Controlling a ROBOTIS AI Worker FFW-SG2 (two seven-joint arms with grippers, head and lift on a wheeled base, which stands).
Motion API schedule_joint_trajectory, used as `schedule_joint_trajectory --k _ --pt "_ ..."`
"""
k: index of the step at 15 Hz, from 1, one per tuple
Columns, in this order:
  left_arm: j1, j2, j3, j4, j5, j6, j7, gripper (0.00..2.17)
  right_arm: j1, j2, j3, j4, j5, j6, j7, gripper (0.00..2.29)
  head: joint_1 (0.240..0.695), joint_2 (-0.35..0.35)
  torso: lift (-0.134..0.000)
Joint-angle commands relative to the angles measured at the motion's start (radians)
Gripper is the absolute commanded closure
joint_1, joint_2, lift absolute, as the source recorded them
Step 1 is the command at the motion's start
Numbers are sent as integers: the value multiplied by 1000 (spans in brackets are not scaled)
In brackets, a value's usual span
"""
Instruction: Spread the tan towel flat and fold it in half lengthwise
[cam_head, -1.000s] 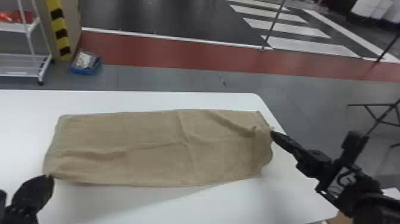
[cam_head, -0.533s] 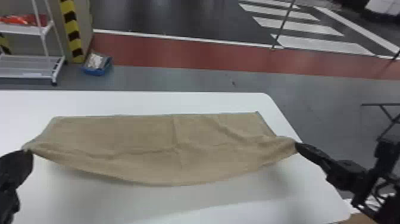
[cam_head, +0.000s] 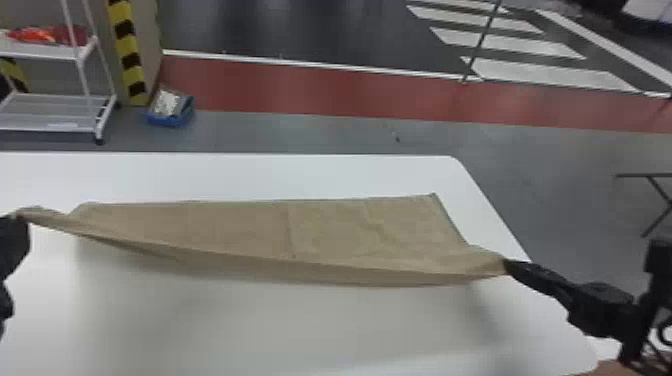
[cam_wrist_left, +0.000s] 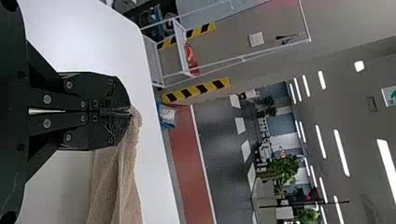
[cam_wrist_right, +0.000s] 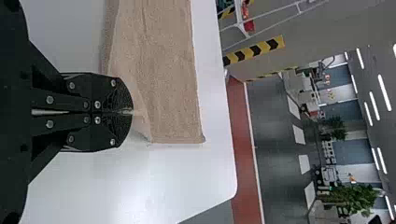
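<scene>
In the head view my left gripper (cam_head: 14, 220) is at the left edge and my right gripper (cam_head: 506, 266) at the towel's near right corner. Between them the tan towel (cam_head: 330, 230) stretches across; its far edge rests on the table, while its near edge is lifted and sags in the middle. The left wrist view has my left gripper (cam_wrist_left: 131, 112) shut on a corner of the towel (cam_wrist_left: 112, 177), which hangs in folds. My right gripper (cam_wrist_right: 132, 112), in the right wrist view, is shut on the other near corner of the towel (cam_wrist_right: 168, 79).
The white table (cam_head: 250, 330) extends beyond the towel's far edge and toward the robot. Its right edge runs just past my right gripper. Behind it on the floor stand a white shelf rack (cam_head: 50, 112) and a blue bin (cam_head: 170, 120).
My left gripper has lifted its near corner, and both grippers have moved apart. The near edge has risen and tightened, and the view has shifted slightly.
</scene>
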Motion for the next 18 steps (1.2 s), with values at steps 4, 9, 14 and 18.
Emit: schedule_joint_trajectory --k 4,9,14,18 --pt "-148 -8 -20 19 -4 179 -5 1538 -174 -21 35 32 -14 179 -7 1328 695 -200 -128" --pt "-253 -15 -60 137 -123 382 -38 1538 -392 -21 129 275 -6 167 -108 1328 695 -158 -128" --pt "-352 -29 -76 241 -147 465 -61 1538 -555 -22 192 512 23 -8 -159 1328 695 -122 -128" --pt "-484 -41 -122 344 -157 477 -61 1538 -650 -25 242 658 28 -94 -187 1328 695 -116 -128"
